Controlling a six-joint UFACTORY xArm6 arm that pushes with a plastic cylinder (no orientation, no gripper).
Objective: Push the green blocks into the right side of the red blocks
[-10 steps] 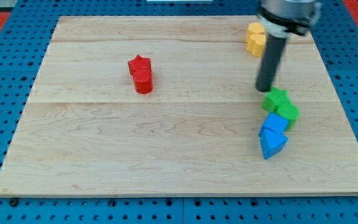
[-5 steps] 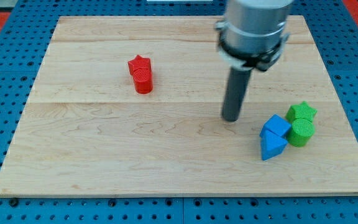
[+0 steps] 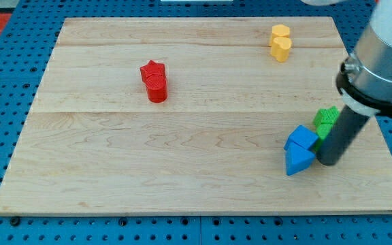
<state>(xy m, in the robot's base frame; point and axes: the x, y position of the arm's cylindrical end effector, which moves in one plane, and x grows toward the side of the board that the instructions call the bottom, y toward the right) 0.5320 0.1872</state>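
Two red blocks (image 3: 154, 81), a star and a cylinder, sit together at the board's upper left of centre. The green blocks (image 3: 326, 120) lie at the right side, partly hidden behind my rod; the star mostly shows, and the cylinder's left part. My tip (image 3: 329, 162) rests on the board just below the green blocks and right beside the blue blocks' right edge.
Two blue blocks (image 3: 299, 149) sit pressed together just left of my tip. Two yellow blocks (image 3: 280, 41) lie near the top right. The wooden board's right edge (image 3: 380, 136) is close behind the rod.
My rod has swung from left of the blue blocks to their right, now covering part of the green blocks. The green blocks earlier moved right of the blue ones.
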